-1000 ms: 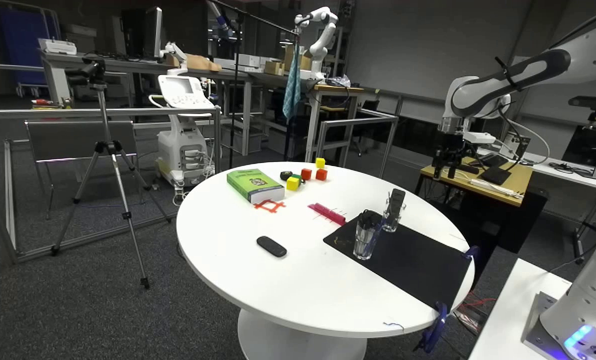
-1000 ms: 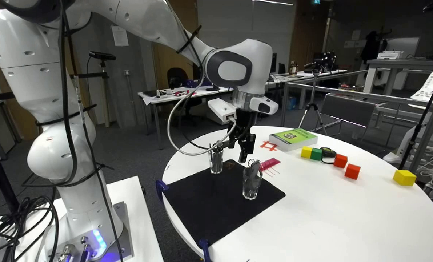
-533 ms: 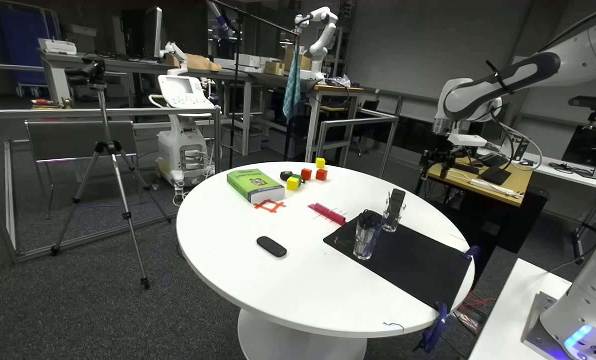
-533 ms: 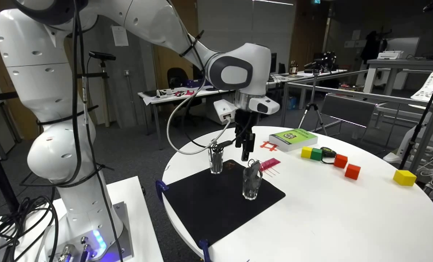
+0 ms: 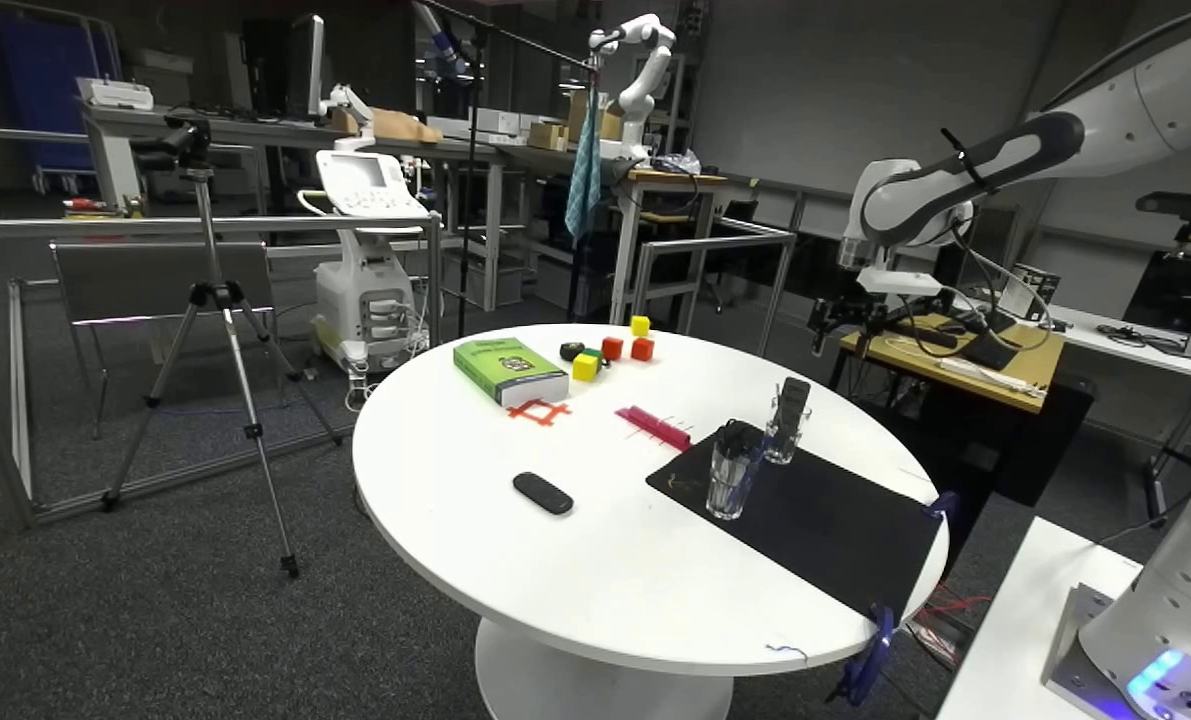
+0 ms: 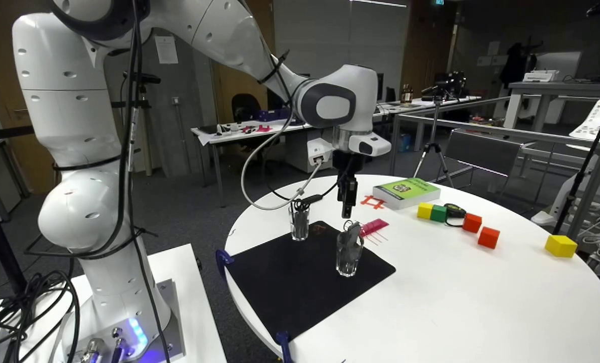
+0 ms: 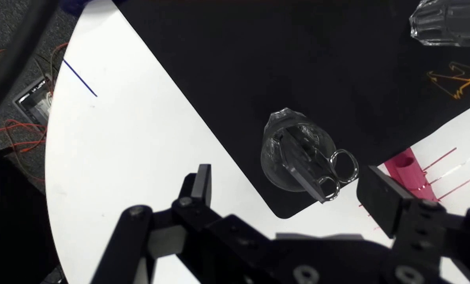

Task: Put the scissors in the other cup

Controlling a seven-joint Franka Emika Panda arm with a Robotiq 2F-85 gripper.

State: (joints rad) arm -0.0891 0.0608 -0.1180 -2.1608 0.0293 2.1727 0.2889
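Note:
The scissors (image 7: 336,175) are slim grey metal with two ring handles. They lean in a clear glass cup (image 7: 272,165) beside a flat dark piece (image 7: 304,179). This cup also shows in both exterior views (image 5: 779,452) (image 6: 346,267), the rings faintly above its rim. The other glass cup (image 5: 723,495) holds black-topped things and a blue streak; it also shows in the exterior view (image 6: 300,233) and partly in the wrist view (image 7: 448,23). My gripper (image 7: 288,177) is open and empty, above the scissors' cup, the rings lying between its fingers in the picture. It also shows in both exterior views (image 5: 840,322) (image 6: 348,206).
Both cups stand on a black mat (image 5: 845,530) on the round white table (image 5: 475,530). A pink piece (image 5: 655,426), a black oval object (image 5: 543,493), a green book (image 5: 510,370) and several colored blocks (image 6: 488,237) lie around. Blue clamps (image 5: 870,650) grip the mat's edge.
My gripper has moved left in an exterior view and slightly right in another, and has turned so its fingers overlap there. The cups and scissors have not moved.

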